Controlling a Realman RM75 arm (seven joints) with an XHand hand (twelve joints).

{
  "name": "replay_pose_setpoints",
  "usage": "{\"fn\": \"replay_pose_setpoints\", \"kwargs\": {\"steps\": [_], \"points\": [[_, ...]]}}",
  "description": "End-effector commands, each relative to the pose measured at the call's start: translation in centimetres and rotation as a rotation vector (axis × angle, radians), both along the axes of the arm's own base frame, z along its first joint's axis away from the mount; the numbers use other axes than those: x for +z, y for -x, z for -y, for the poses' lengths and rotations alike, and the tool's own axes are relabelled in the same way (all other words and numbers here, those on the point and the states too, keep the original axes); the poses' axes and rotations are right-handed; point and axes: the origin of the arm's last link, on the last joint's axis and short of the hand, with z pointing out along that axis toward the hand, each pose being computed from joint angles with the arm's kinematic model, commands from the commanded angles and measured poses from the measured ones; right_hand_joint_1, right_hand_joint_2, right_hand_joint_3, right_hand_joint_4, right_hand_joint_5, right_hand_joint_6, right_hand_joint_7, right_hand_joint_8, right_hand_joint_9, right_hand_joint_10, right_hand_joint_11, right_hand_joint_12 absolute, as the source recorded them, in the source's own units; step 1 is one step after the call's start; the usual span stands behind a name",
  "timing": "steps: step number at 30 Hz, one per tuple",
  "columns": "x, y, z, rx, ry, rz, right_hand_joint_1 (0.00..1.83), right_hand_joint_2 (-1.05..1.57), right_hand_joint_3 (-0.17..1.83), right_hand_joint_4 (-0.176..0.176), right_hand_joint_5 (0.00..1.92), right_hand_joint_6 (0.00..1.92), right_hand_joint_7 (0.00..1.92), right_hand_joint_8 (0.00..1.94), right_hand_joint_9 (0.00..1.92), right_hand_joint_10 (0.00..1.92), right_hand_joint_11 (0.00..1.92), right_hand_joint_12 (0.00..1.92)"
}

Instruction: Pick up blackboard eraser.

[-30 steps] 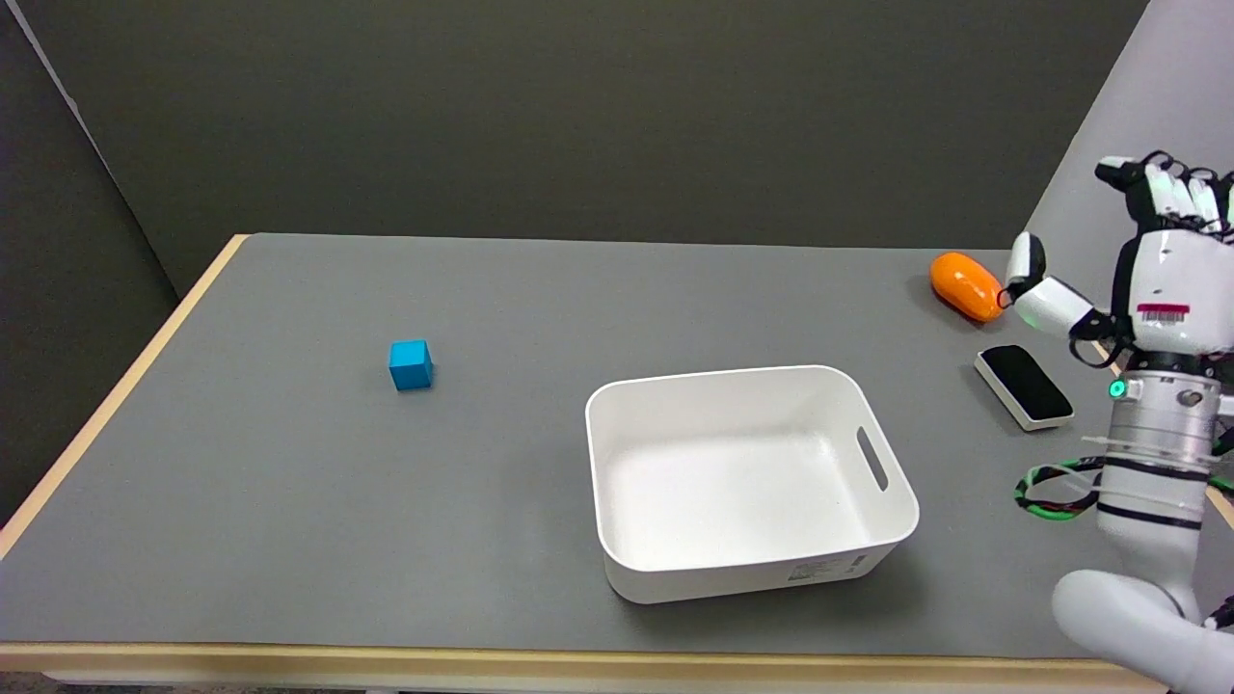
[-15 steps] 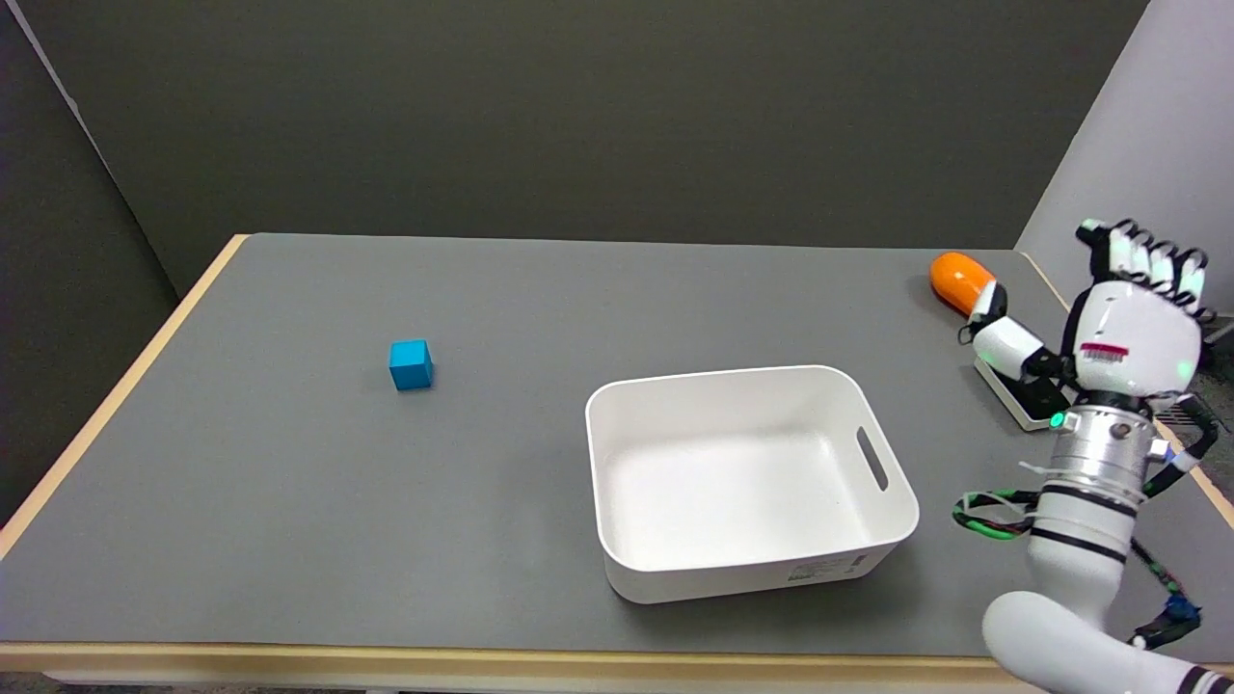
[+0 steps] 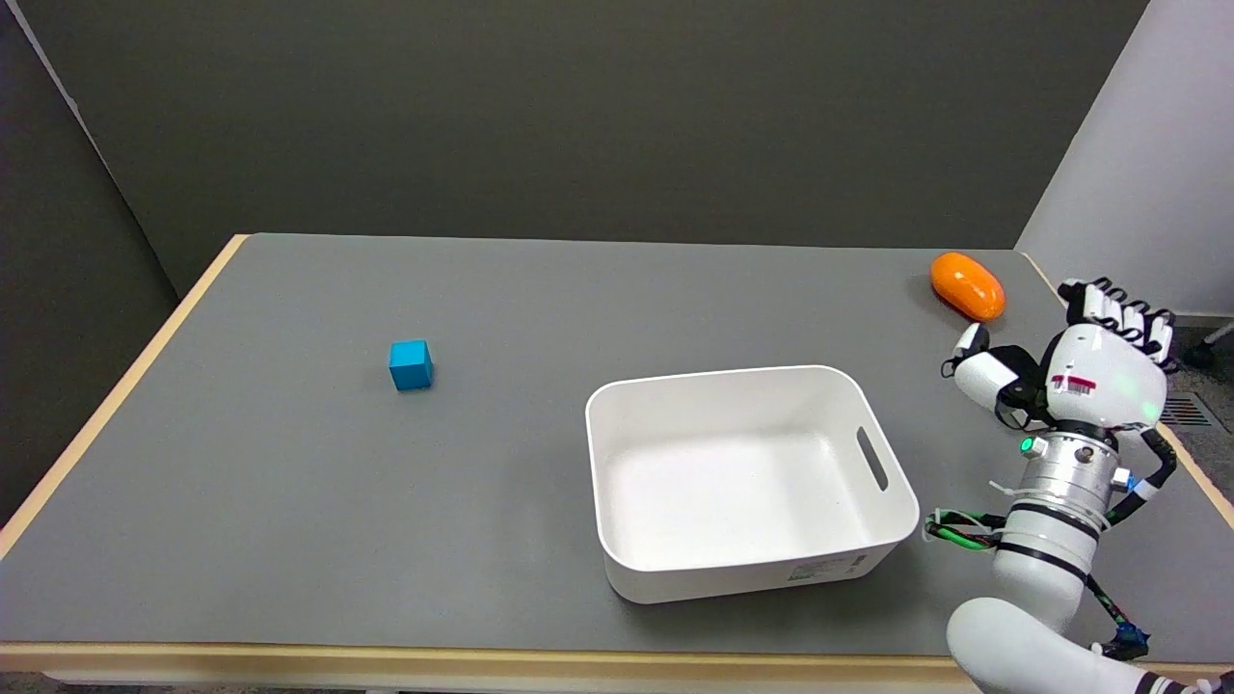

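My right hand [image 3: 1087,371] hangs low over the right side of the grey table, back toward the camera. Its thumb points left and its other fingers [image 3: 1116,313] are stretched toward the far side. The blackboard eraser, white with a black felt top, lay on this spot a moment ago; the hand now covers it. Only a dark patch shows by the thumb, and I cannot tell whether that is the eraser. No grip on anything shows.
An orange oval object [image 3: 967,285] lies just beyond the hand near the far right corner. A white bin [image 3: 733,374] stands empty to the hand's left. A blue cube [image 3: 411,364] sits far left. The table's right edge [image 3: 1200,477] runs close by the wrist.
The right hand has come down and slightly left, from above the table's right edge to over the eraser, which it now hides. The other things have not moved.
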Motion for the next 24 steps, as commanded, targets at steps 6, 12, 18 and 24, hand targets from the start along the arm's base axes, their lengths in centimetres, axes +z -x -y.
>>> {"fn": "replay_pose_setpoints", "kwargs": {"steps": [6, 12, 18, 24], "points": [[3.9, 3.1, 1.2, -0.166, 0.083, 0.142, 0.6, 0.64, 0.9, -0.065, 0.3, 0.56, 0.37, 0.5, 0.23, 0.88, 0.0, 1.23], [5.2, 4.9, 1.5, -0.226, 0.086, 0.228, 0.62, 0.64, 0.9, -0.064, 0.3, 0.56, 0.37, 0.49, 0.23, 0.88, 0.0, 1.23], [6.2, 6.0, 1.2, -0.263, 0.102, 0.272, 0.62, 0.64, 0.9, -0.068, 0.29, 0.54, 0.35, 0.48, 0.21, 0.86, 0.0, 1.23], [6.8, 5.7, 1.3, -0.252, 0.11, 0.267, 0.61, 0.66, 0.86, -0.068, 0.29, 0.52, 0.35, 0.45, 0.2, 0.87, 0.01, 1.21]]}}
